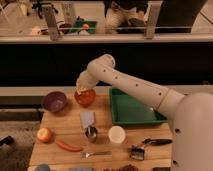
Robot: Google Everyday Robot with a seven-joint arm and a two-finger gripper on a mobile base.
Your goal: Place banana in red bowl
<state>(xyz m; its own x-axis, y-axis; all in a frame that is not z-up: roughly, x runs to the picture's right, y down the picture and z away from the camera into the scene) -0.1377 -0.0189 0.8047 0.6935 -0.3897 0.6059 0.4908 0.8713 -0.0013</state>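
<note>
Purple bowl (pixel 54 101) sits at the tabletop (pixel 70 132) far-left corner; red bowl (pixel 85 97) is just right of it on the far edge. Your claw (pixel 84 88) hangs directly over the red bowl. The shut claw shows pale, just above the rim. Claw is shut; can't tell banana axis.

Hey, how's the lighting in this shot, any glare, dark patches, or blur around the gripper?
Camera view: warm, dim light on the wooden table; a black band behind it hides all detail; the floor beyond the rail looks washed out. The whole image is soft, so the gripper above the red bowl blends into a pale shape. The bowl's inside has a slight sheen.
</note>
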